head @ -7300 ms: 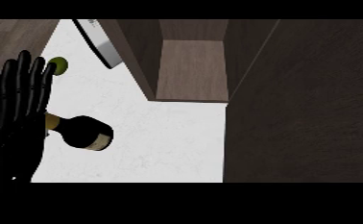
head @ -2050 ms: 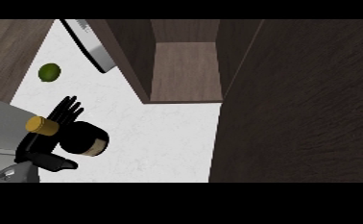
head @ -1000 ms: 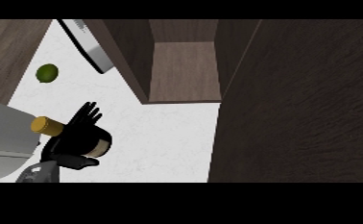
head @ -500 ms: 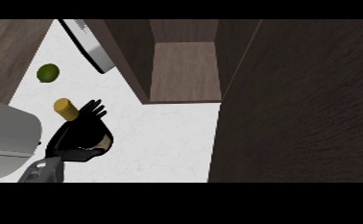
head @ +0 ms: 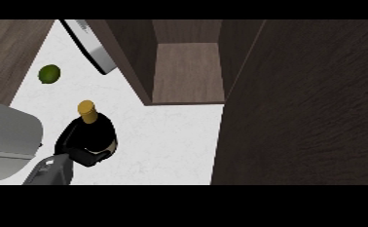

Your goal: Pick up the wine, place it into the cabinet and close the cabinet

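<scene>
The wine bottle [head: 90, 131] is dark with a gold cap and is seen almost from above, over the white counter [head: 173, 133] at the lower left. My left hand [head: 81, 156] is curled round its lower part, with the grey forearm coming in from the bottom left corner. The bottle hides most of the hand. The cabinet [head: 187, 67] stands open at the top centre, up and to the right of the bottle, and its wooden inside shows nothing in it. Its dark door [head: 295, 109] fills the right side of the view. My right hand does not show.
A green lime [head: 49, 73] lies on the counter at the upper left. A grey rounded object [head: 16, 141] sits at the left edge beside the bottle. A thin light panel [head: 90, 46] leans by the cabinet's left wall.
My left hand has closed round the bottle and tipped it from upright to leaning toward the cabinet. The gold cap moved up and right, toward the cabinet. The view shifted slightly.
</scene>
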